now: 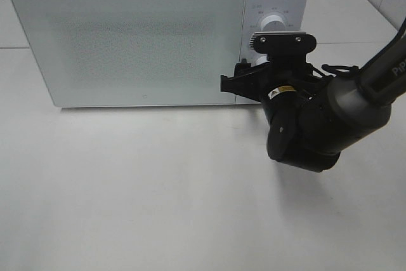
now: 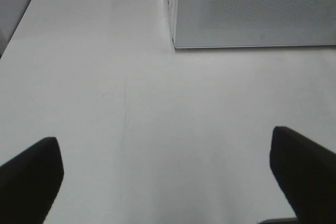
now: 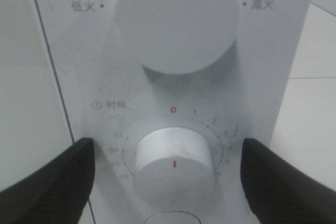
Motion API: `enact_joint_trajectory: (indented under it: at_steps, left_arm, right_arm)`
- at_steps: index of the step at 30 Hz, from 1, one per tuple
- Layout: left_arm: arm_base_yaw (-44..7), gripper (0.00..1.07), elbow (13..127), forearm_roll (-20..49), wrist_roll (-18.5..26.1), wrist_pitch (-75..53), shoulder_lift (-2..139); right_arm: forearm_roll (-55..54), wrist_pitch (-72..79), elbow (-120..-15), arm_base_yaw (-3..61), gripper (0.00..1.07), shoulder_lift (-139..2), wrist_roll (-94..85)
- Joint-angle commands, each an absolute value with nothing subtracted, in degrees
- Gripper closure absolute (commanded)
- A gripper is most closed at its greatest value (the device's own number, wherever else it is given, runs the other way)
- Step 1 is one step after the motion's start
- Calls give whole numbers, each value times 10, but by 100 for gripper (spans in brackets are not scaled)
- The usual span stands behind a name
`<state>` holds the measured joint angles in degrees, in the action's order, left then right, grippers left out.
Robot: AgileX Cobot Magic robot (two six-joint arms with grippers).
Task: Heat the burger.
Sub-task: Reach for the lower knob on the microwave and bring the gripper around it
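Observation:
The burger is hidden from every view. The white microwave [image 1: 139, 36] stands at the back of the table with its frosted door closed. My right gripper [image 1: 260, 71] reaches up to its control panel. In the right wrist view the gripper [image 3: 168, 182] is open, its black fingers [image 3: 52, 182] standing either side of the lower timer knob [image 3: 173, 163] with a gap to the knob on both sides. The upper power knob [image 3: 176, 19] sits above it. My left gripper [image 2: 168, 182] hangs open over bare table, with nothing between its fingers.
The microwave's front corner [image 2: 252, 9] shows in the left wrist view, beyond the left gripper. The white table [image 1: 139, 188] spreads in front of the microwave. The right arm's dark body [image 1: 323, 125] hangs over the table's right side.

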<state>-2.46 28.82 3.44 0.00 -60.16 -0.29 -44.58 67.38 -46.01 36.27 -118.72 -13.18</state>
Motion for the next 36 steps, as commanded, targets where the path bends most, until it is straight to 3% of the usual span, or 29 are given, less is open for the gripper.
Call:
enact_joint_trajectory:
  at_steps: [1, 7, 12, 14, 17, 18, 20, 21, 29, 36]
  left_arm:
    - [-23, 6, 286, 36, 0, -594, -15]
    - [-23, 6, 286, 36, 0, -594, -15]
    - [-23, 6, 286, 36, 0, -594, -15]
    - [-23, 6, 286, 36, 0, -594, -15]
    - [-23, 6, 286, 36, 0, -594, -15]
    - [-23, 6, 286, 36, 0, -594, -15]
    - [-23, 6, 286, 36, 0, -594, -15]
    - [-23, 6, 286, 36, 0, -594, -15]
    - [-23, 6, 286, 36, 0, -594, -15]
    - [-23, 6, 286, 36, 0, -594, -15]
  right_arm:
    - [-440, 685, -468, 362, 32, -1188, -130]
    - [-440, 687, -468, 362, 35, -1188, -128]
    - [-440, 696, -468, 362, 47, -1188, -128]
    - [-439, 706, -468, 362, 72, -1188, -128]
    - [-439, 706, -468, 362, 78, -1188, -128]
    - [-439, 707, -468, 362, 91, -1188, -128]
    - [-439, 707, -468, 362, 97, -1188, -128]
    - [-438, 707, -468, 362, 107, -1188, -128]
    - [-420, 712, -468, 362, 107, -1188, -101]
    - [-384, 706, -468, 362, 107, -1188, 54]
